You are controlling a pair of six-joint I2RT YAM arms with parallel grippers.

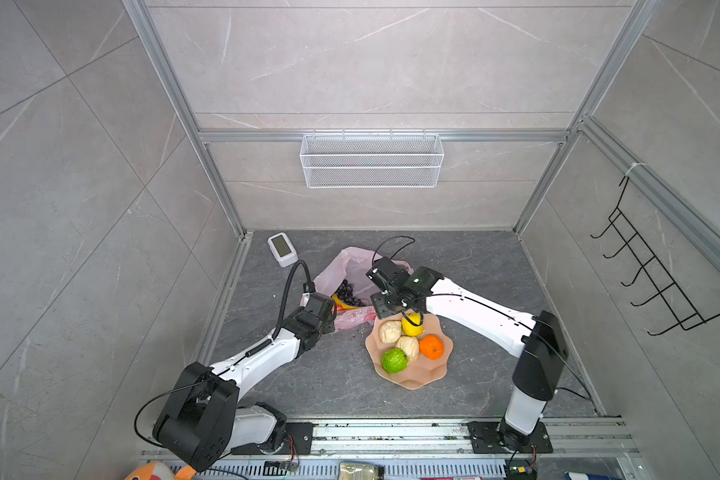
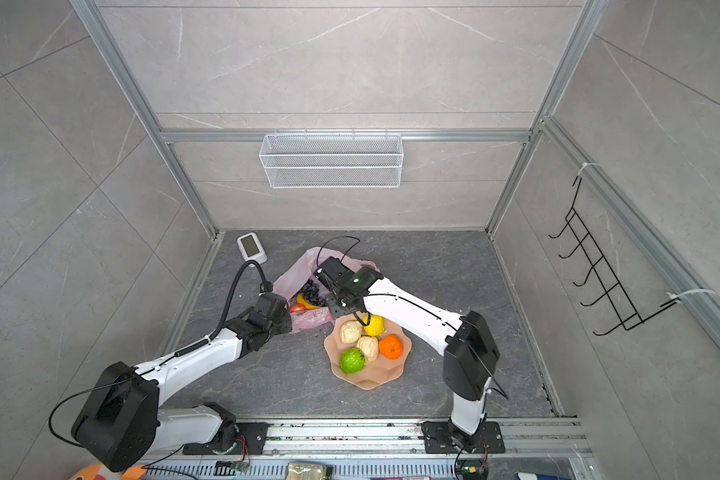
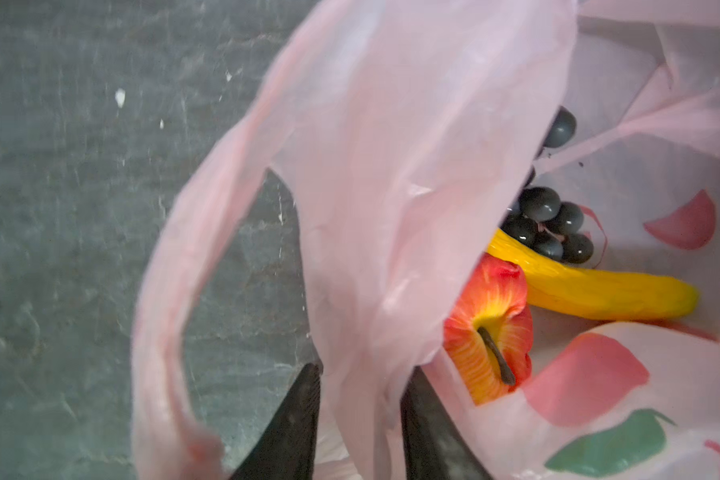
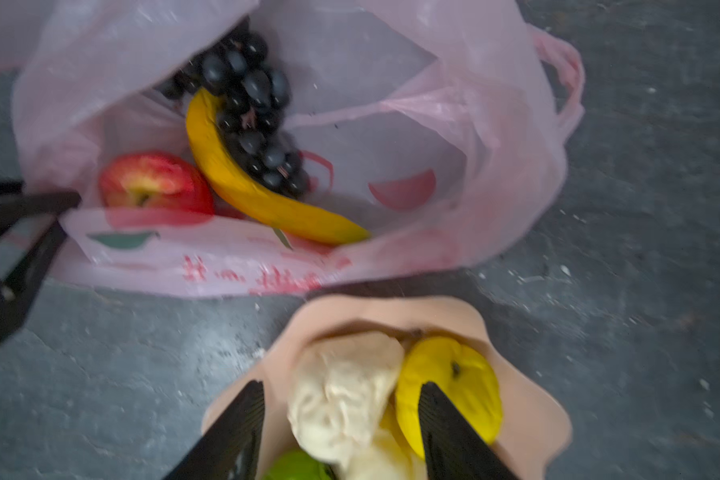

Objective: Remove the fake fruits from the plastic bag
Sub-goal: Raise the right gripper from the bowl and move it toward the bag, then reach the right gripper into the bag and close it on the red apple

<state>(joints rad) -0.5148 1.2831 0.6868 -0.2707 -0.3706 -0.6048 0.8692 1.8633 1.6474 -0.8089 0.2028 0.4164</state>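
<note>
Unloading looks a bit over half done: five fake fruits sit on the plate and three are left in the plastic bag. The bag lies on the table at the plate's 11 o'clock, just beside its rim. Inside it, the grape bunch is draped over the banana, and the red apple sits in the bag's 7 o'clock corner.

Risks, my read:
- The film is thin and loose. A flap sags over the mouth, so a reach could snag plastic instead of fruit.
- The grapes rest on the banana, so pulling one likely drags or rolls the other.
- With nothing pinning the bag, lifting a fruit may pull the whole bag along.
- The right arm hangs over the plate, and a sweep could knock the yellow piece off.

Left pincer: released, jaws roughly half apart at the bag's 7 o'clock edge. Pink film hangs in the gap and touches the fingers, but it is not pinched.

Right pincer: released and empty, jaws well apart over the plate's 12 o'clock rim, above a beige piece. Cannot tell whether it touches.
</note>
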